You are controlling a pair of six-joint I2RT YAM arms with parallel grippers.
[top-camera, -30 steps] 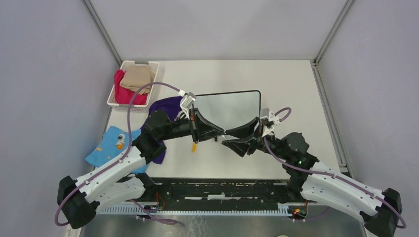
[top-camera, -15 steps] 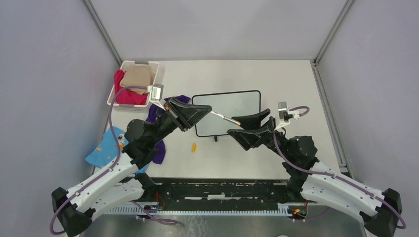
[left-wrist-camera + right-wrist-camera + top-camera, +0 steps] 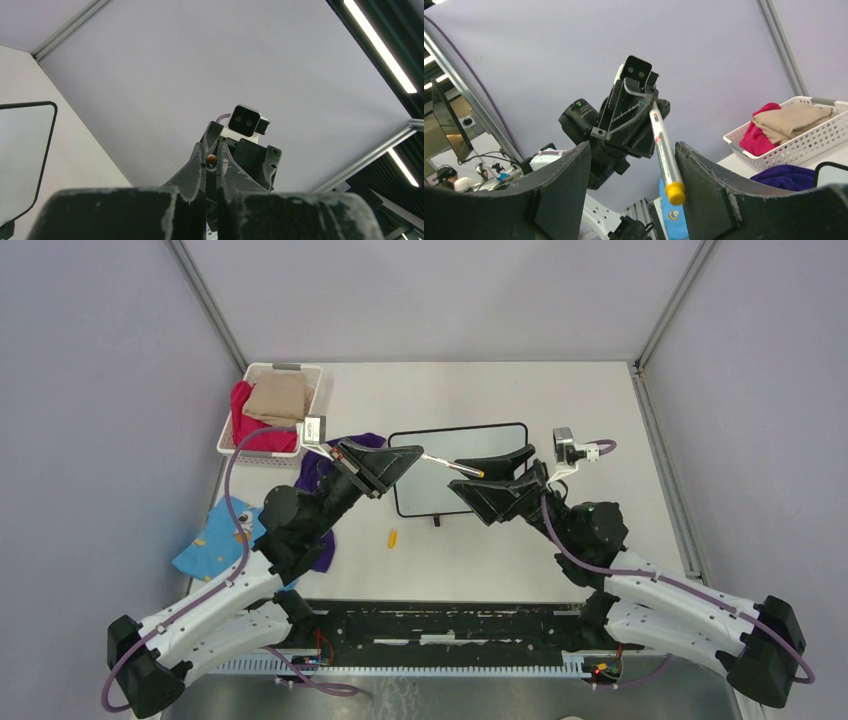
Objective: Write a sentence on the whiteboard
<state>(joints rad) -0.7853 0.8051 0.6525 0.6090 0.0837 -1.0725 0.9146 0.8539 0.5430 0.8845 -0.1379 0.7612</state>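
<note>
The whiteboard lies flat mid-table, black-framed; its corner also shows in the left wrist view. No writing shows on it, so the sentence is not visible. My left gripper is raised over the board's left edge and shut on a white marker with an orange end. In the left wrist view the gripper shows the marker end-on. My right gripper is open. In the right wrist view the marker's orange end lies between its fingers, close to the right one.
A small orange piece lies on the table in front of the board. A white basket of red and tan cloths stands at the back left. A purple cloth and a blue cloth lie at the left.
My left gripper rose higher with the marker and swung back-left, leaving the orange piece on the table. My right gripper opened and rose around the marker's end.
</note>
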